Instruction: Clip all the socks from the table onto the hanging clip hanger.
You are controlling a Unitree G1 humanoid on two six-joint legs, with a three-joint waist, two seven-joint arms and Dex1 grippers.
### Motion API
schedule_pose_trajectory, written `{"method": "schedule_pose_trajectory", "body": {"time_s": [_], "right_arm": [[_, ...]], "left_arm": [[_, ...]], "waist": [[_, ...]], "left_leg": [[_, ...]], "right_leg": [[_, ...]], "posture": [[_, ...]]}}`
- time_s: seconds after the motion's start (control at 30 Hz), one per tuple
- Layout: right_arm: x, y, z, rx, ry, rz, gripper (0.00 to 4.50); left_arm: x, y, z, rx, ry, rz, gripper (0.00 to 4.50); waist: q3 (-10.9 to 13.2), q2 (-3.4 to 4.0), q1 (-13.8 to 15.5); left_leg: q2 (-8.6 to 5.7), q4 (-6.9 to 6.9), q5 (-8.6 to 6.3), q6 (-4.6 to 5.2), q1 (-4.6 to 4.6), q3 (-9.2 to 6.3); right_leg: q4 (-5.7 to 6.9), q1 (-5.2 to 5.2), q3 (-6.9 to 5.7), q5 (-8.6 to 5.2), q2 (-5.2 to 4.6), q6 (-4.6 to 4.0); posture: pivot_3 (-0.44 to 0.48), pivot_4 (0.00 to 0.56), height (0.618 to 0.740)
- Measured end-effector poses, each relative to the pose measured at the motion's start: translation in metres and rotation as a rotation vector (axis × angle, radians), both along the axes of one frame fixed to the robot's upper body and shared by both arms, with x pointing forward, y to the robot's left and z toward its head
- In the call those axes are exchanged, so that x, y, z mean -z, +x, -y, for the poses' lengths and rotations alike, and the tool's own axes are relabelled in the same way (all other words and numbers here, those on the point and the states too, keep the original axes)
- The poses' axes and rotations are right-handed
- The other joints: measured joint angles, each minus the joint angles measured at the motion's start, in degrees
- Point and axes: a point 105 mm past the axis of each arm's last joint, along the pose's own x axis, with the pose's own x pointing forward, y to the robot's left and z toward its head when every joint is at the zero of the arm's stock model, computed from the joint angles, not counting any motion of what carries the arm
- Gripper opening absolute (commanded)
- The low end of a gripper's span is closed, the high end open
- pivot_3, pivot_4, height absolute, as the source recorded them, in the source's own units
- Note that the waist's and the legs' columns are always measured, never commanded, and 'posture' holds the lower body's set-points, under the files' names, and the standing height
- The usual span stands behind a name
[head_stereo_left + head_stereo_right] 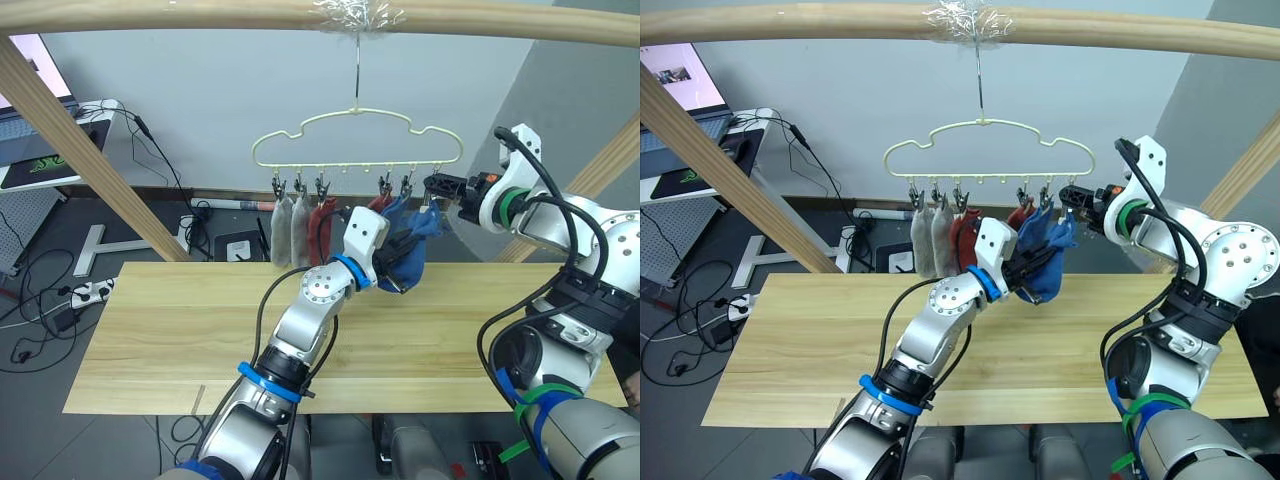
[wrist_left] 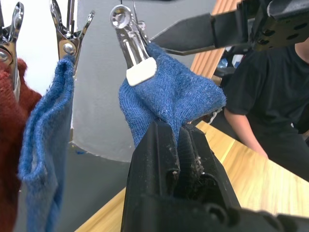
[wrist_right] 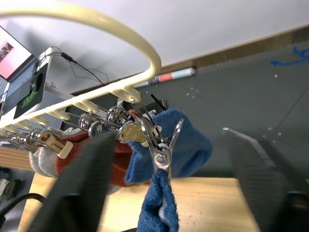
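Left claw (image 1: pixel 398 268) grips blue sock (image 1: pixel 410 262) under clip hanger (image 1: pixel 357 140); right claw (image 1: pixel 432 184) gapes

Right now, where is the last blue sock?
The last blue sock is up at the right end of the clip hanger, held in the left claw, beside the other blue sock.

Left arm (image 1: pixel 310 300): silver-grey metal links, round joint cap with ring of small screws, blue bands at wrist and near elbow, white wrist block, black cable looping alongside. Left gripper (image 2: pixel 176 159): two black fingers, matte, scuffed and dusty, small screw holes at base. Right arm (image 1: pixel 1200 250): same silver shells, green ring at wrist, blue and green bands lower down, thick black cables arching over. Right gripper (image 1: pixel 432 185): black fingers, small orange mark behind.
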Motion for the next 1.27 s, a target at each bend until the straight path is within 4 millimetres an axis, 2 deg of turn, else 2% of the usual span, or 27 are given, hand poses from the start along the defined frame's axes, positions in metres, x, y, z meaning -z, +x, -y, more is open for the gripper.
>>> {"method": "schedule_pose_trajectory", "body": {"time_s": [0.07,0.17,0.3,0.37,0.43,0.5,0.63,0.67,0.73,0.77,0.83,0.93,0.97,1.1,1.27], "right_arm": [[-0.006,-0.008,0.002,-0.015,-0.071,0.053,4.5],[-0.002,-0.023,0.006,-0.036,-0.207,0.106,4.5],[0.029,-0.039,0.013,-0.043,-0.32,0.086,4.5],[0.046,-0.047,0.019,-0.044,-0.373,0.072,4.5],[0.059,-0.056,0.024,-0.057,-0.429,0.067,4.5],[0.068,-0.066,0.028,-0.082,-0.495,0.087,4.5],[0.083,-0.08,0.029,-0.154,-0.547,0.115,4.5],[0.087,-0.087,0.028,-0.206,-0.579,0.138,4.5],[0.099,-0.103,0.033,-0.292,-0.639,0.135,4.5],[0.102,-0.106,0.035,-0.317,-0.649,0.136,4.5],[0.1,-0.114,0.033,-0.396,-0.659,0.184,4.5],[0.09,-0.126,0.035,-0.493,-0.675,0.24,4.5],[0.088,-0.13,0.036,-0.531,-0.677,0.256,4.5],[0.085,-0.139,0.044,-0.614,-0.686,0.246,4.5],[0.079,-0.13,0.055,-0.581,-0.679,0.257,4.5]], "left_arm": [[-0.001,0.0,0.004,0.012,-0.034,-0.039,0.77],[0.003,0.004,0.003,0.012,-0.069,-0.11,1.71],[0.017,0.009,-0.003,0.007,-0.052,-0.17,2.83],[0.025,0.011,-0.015,0.001,-0.017,-0.178,3.37],[0.036,0.013,-0.036,-0.014,0.019,-0.188,4.01],[0.048,0.014,-0.07,-0.04,0.09,-0.194,4.47],[0.061,0.014,-0.148,-0.115,0.215,-0.212,4.47],[0.06,0.008,-0.173,-0.111,0.267,-0.207,4.47],[0.053,0.001,-0.238,-0.204,0.366,-0.217,4.47],[0.046,-0.002,-0.259,-0.244,0.395,-0.211,4.47],[0.029,-0.009,-0.291,-0.29,0.458,-0.176,4.47],[0.02,-0.025,-0.335,-0.361,0.532,-0.212,4.47],[0.016,-0.029,-0.347,-0.383,0.547,-0.219,4.47],[0.01,-0.048,-0.368,-0.376,0.596,-0.262,4.47],[0.001,-0.047,-0.366,-0.359,0.562,-0.256,4.47]], "waist": [[0.0,0.0,-0.11],[0.0,0.0,-0.51],[0.0,-0.01,-1.16],[0.0,0.0,-1.21],[0.0,0.0,-1.66],[0.01,-0.01,-2.03],[0.02,-0.03,-2.45],[0.05,-0.08,-2.39],[0.12,-0.2,-2.39],[0.13,-0.21,-2.27],[0.13,-0.2,-1.32],[0.16,-0.26,-0.77],[0.16,-0.26,-0.52],[0.16,-0.26,0.89],[0.15,-0.26,2.52]], "left_leg": [[0.0,0.0,0.0,0.01,-0.02,0.0],[0.02,0.0,-0.01,0.02,-0.02,0.02],[0.03,0.03,-0.01,0.02,-0.01,0.06],[0.02,0.03,-0.01,0.02,0.01,0.09],[0.07,0.02,-0.01,0.02,0.09,0.17],[0.14,0.0,-0.01,0.01,0.17,0.16],[0.15,0.02,0.0,0.01,0.18,0.16],[0.15,0.02,-0.01,0.01,0.15,0.16],[0.19,-0.06,-0.02,0.01,0.17,0.17],[0.17,-0.05,-0.02,0.0,0.15,0.18],[0.1,-0.04,-0.02,0.0,0.17,0.27],[0.12,-0.03,-0.02,-0.01,0.16,0.26],[0.12,-0.03,-0.02,-0.01,0.15,0.26],[0.14,-0.04,-0.03,-0.01,0.15,0.3],[0.15,-0.02,-0.02,-0.01,0.16,0.34]], "right_leg": [[-0.02,0.0,0.0,-0.06,0.0,0.1],[-0.01,0.0,-0.02,-0.1,0.01,0.17],[-0.01,0.01,-0.01,-0.11,0.0,0.19],[0.0,0.0,0.02,-0.11,0.0,0.19],[0.04,0.0,0.07,-0.11,0.02,0.19],[0.07,0.01,0.08,-0.12,0.09,0.19],[0.11,0.01,0.07,-0.12,0.08,0.18],[0.07,0.0,0.07,-0.12,0.07,0.18],[-0.03,0.01,0.05,-0.15,0.07,0.14],[-0.05,0.01,0.05,-0.16,0.02,0.14],[-0.12,0.06,0.09,-0.16,-0.07,0.15],[-0.18,0.08,0.06,-0.18,-0.09,0.1],[-0.19,0.08,0.06,-0.19,-0.09,0.08],[-0.19,0.07,0.06,-0.35,-0.1,-0.19],[-0.15,0.06,0.05,-0.35,-0.1,-0.2]], "posture": [[0.142,0.231,0.74],[0.136,0.229,0.74],[0.139,0.229,0.74],[0.145,0.23,0.74],[0.16,0.234,0.74],[0.169,0.235,0.74],[0.217,0.233,0.74],[0.217,0.233,0.74],[0.236,0.228,0.74],[0.249,0.225,0.74],[0.26,0.223,0.74],[0.297,0.214,0.74],[0.3,0.213,0.74],[0.318,0.202,0.74],[0.327,0.182,0.74]]}}
